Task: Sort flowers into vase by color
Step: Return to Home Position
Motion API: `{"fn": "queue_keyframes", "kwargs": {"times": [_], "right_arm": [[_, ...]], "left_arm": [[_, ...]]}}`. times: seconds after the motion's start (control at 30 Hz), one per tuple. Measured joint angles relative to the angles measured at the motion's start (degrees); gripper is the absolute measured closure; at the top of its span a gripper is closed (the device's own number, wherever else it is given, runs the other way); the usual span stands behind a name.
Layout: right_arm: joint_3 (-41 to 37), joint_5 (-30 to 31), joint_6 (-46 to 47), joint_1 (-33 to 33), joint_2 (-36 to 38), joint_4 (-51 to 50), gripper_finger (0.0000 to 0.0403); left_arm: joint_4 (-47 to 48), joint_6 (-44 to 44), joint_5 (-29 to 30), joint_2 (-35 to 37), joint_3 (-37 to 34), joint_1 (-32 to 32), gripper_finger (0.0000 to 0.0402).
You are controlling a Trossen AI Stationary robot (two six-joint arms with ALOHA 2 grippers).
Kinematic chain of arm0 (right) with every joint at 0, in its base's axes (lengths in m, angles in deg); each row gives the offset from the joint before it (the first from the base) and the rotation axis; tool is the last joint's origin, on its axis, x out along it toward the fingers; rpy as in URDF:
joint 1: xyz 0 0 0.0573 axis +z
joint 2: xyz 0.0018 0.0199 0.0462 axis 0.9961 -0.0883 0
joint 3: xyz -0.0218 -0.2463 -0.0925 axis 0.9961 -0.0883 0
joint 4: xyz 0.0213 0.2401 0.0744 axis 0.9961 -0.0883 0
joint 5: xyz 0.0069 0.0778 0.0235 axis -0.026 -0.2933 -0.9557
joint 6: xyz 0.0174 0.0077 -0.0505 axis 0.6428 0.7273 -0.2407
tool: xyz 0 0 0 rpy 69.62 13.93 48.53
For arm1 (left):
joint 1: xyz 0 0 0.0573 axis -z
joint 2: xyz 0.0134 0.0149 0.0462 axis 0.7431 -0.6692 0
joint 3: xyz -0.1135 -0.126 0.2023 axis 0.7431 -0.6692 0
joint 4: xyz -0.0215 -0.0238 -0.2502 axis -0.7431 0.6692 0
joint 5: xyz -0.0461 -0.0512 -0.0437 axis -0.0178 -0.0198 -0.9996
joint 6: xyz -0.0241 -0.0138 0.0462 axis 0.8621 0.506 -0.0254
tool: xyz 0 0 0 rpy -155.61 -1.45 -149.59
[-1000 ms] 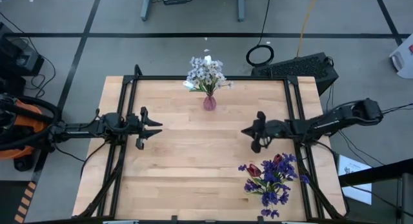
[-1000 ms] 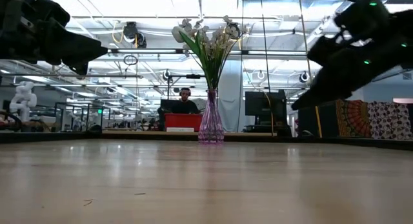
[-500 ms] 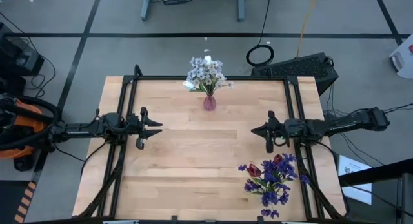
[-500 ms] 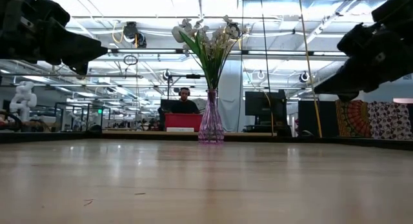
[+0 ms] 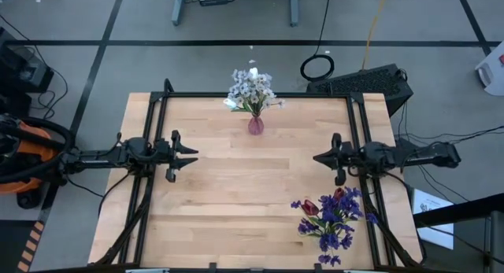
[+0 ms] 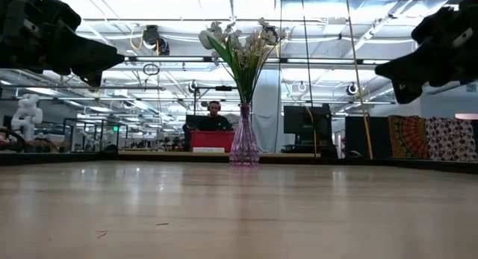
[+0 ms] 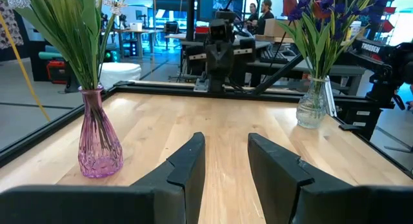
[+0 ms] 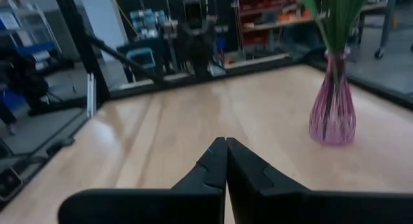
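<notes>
progress: sorting looks done, you see no loose stems | white flowers point(image 5: 252, 88) in pink vase point(image 5: 256, 125), far edge | purple and red flowers point(image 5: 335, 218) in transparent vase point(image 7: 313, 108), near-right corner | left gripper point(image 5: 191, 155) spread, empty | right gripper point(image 5: 317, 157) pressed together, empty | left for you: park arms

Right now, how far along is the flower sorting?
Done: white flowers stand in the pink vase, purple flowers and red tulips in the clear vase; none loose. In hand: nothing; left gripper open, right gripper shut, at opposite sides. Left: probably only parking.
</notes>
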Motion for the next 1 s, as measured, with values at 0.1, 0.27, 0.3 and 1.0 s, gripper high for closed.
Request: {"fn": "queue_keyframes", "kwargs": {"times": [0.1,0.27,0.3,1.0], "right_arm": [[0.0,0.2,-0.7,0.0,3.2,-0.1,0.0403],[0.0,0.3,-1.7,0.0,7.7,0.4,0.0403],[0.0,0.1,-1.9,0.0,7.6,2.2,0.0403],[0.0,-1.7,-4.3,0.0,6.4,-0.5,0.0403]], "left_arm": [[0.0,0.0,0.0,0.0,0.0,0.0,0.0278],[0.0,0.0,0.0,0.0,0.0,0.0,0.0278],[0.0,0.0,0.0,0.0,0.0,0.0,0.0278],[0.0,0.0,0.0,0.0,0.0,0.0,0.0278]]}}
